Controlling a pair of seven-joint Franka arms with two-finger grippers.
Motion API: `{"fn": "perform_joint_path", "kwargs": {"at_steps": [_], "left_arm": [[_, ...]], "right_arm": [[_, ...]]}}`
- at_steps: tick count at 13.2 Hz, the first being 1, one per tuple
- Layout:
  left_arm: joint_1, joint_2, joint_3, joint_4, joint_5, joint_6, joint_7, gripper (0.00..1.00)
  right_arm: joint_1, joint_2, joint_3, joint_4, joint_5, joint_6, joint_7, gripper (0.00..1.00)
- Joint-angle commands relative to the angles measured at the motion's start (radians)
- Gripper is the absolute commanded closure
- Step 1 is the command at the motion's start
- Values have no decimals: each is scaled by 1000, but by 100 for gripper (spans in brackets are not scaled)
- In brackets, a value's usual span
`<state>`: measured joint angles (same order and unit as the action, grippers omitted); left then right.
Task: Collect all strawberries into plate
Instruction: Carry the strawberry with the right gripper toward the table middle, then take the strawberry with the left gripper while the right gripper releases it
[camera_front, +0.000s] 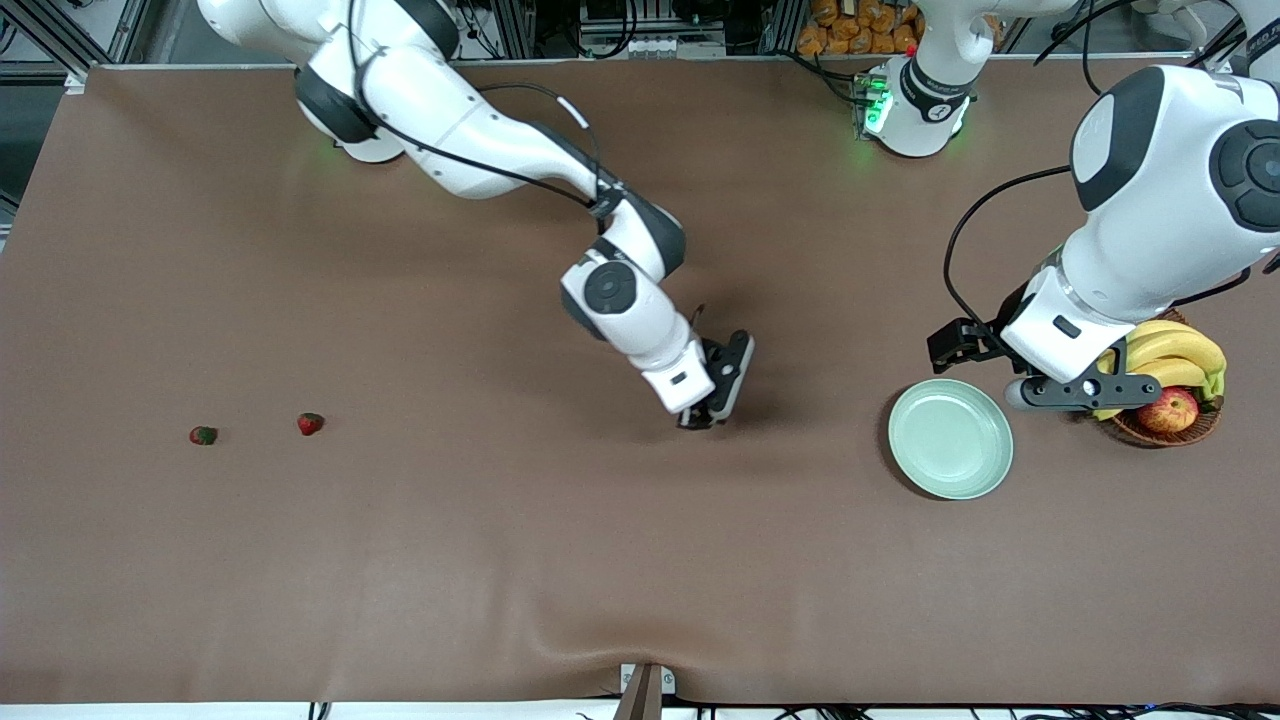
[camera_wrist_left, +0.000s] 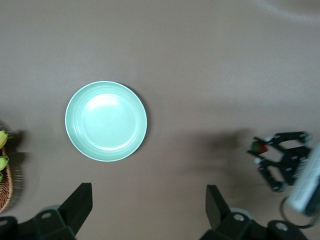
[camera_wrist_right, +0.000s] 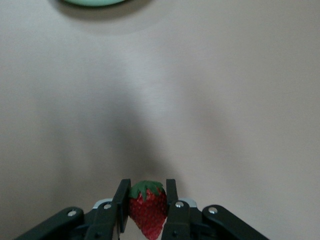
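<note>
Front: right gripper (camera_front: 700, 415) over mid-table, carrying a berry toward the plate (camera_front: 950, 438); plate empty, sits toward the left arm's end. Two berries (camera_front: 311, 424) (camera_front: 203, 435) lie on the table at the right arm's end.

Left wrist: left gripper (camera_wrist_left: 150, 210) spread wide, waiting near the plate (camera_wrist_left: 106, 121).

Right wrist: fingers (camera_wrist_right: 121, 205) pinch the held berry (camera_wrist_right: 148, 207). Next, I'd say: lower, release on the table short of the plate.
</note>
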<state>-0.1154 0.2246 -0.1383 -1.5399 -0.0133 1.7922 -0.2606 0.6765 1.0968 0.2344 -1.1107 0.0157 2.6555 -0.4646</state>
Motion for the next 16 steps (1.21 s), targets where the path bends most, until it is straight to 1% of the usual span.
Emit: {"fn": "perform_joint_path", "kwargs": {"at_steps": [1,2,3,4,6,8,9,11,12,13,15,16], "left_arm": [[3,-5,-4,4,-11,-36,-8,0],[2,-5,-4,1,-11,-43,-9,0],[-4,-5,-4,-3,-11,-45,-12,0],[-6,-5,-6,-5,-11,-45,-26,0],[-6,-5,-17,-15,-11,-45,-42,0],[-4,-5,-24,-20,-11,-44,-46,0],[-7,1,-26,-22,-11,-43,-48,0],[-27,33,-26,-22,-13,-31,-49,0],[-46,74,-26,-20,-22,-8,-51,0],[-62,109,-26,-20,-36,28,-72,0],[-130,179,-26,-20,-34,102,-191,0],[-159,212,-26,-20,-31,143,-272,0]], "right_arm": [[34,78,-7,83,-2,18,61,100],[40,81,-7,83,-2,18,84,100],[40,81,-7,83,-2,17,96,84],[37,80,-7,83,-2,17,98,1],[34,58,-10,78,-8,5,99,0],[21,16,-9,74,-8,-3,98,0],[9,-9,-10,72,-8,-40,98,0],[-41,-73,-32,71,-8,-162,99,0],[-82,-118,-46,60,-8,-237,99,0],[-128,-158,-46,46,-8,-315,99,0],[-204,-188,-52,42,-8,-403,101,0],[-231,-208,-72,25,-8,-449,104,0]]}}
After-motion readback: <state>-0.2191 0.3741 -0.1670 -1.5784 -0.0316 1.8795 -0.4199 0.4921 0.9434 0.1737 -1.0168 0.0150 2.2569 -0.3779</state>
